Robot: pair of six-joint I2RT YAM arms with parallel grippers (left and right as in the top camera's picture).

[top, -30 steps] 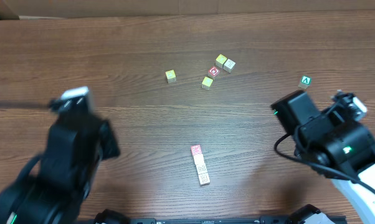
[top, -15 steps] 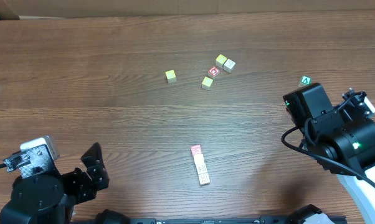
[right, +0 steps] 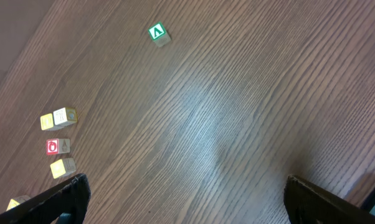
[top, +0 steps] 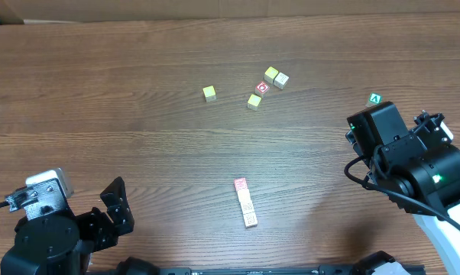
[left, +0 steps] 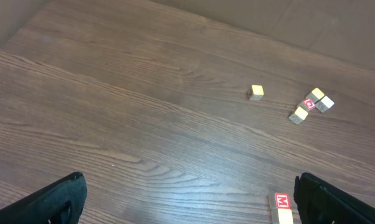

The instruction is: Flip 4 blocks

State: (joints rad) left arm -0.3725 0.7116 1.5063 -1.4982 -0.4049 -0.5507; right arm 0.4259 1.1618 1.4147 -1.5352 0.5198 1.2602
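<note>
Pulled back to the near-left corner, my left gripper [left: 190, 202] now gapes wide and empty, right gripper [right: 184, 196] likewise, so nothing, red M block [left: 281, 200] included, is in hand for flipping

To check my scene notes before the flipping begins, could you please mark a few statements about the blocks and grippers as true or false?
1. The red M block heads a line of three blocks. True.
2. The green A block sits right beside the red O block. False: it lies alone, far off to the right of it.
3. The left gripper and the right gripper are both open and empty. True.
4. The red M block lies farther from the arms than the red O block. False: it lies nearer to them.
</note>
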